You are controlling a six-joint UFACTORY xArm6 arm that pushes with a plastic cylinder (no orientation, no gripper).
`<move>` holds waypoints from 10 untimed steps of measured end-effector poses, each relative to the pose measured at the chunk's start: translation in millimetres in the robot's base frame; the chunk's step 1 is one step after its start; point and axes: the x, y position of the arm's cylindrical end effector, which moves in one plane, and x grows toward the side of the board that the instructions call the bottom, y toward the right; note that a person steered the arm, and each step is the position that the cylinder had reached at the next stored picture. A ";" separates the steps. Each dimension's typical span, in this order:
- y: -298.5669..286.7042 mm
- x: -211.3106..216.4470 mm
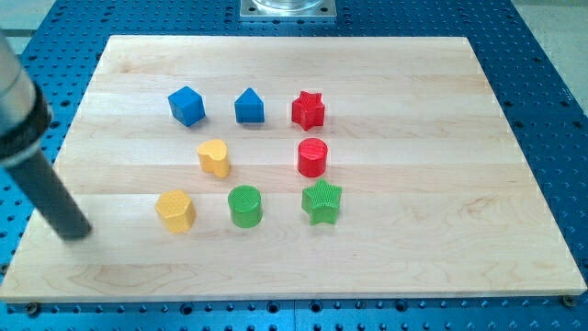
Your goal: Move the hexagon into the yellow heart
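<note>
The yellow hexagon [175, 211] lies at the lower left of the block group. The yellow heart [214, 157] lies just above and to the right of it, a small gap apart. My tip [76, 233] rests on the board near its left edge, well to the left of the yellow hexagon and slightly lower in the view. The dark rod rises from it toward the view's upper left. The tip touches no block.
A blue cube [186, 105], a blue house-shaped block [249, 107] and a red star [309, 109] form the top row. A red cylinder [312, 157], a green cylinder [245, 205] and a green star [322, 201] lie to the right. The wooden board [459, 184] rests on a blue perforated table.
</note>
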 end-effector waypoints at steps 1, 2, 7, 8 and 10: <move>29.4 4.0; 43.5 -8.4; 94.5 -11.5; 116.3 -15.3; 130.2 -59.1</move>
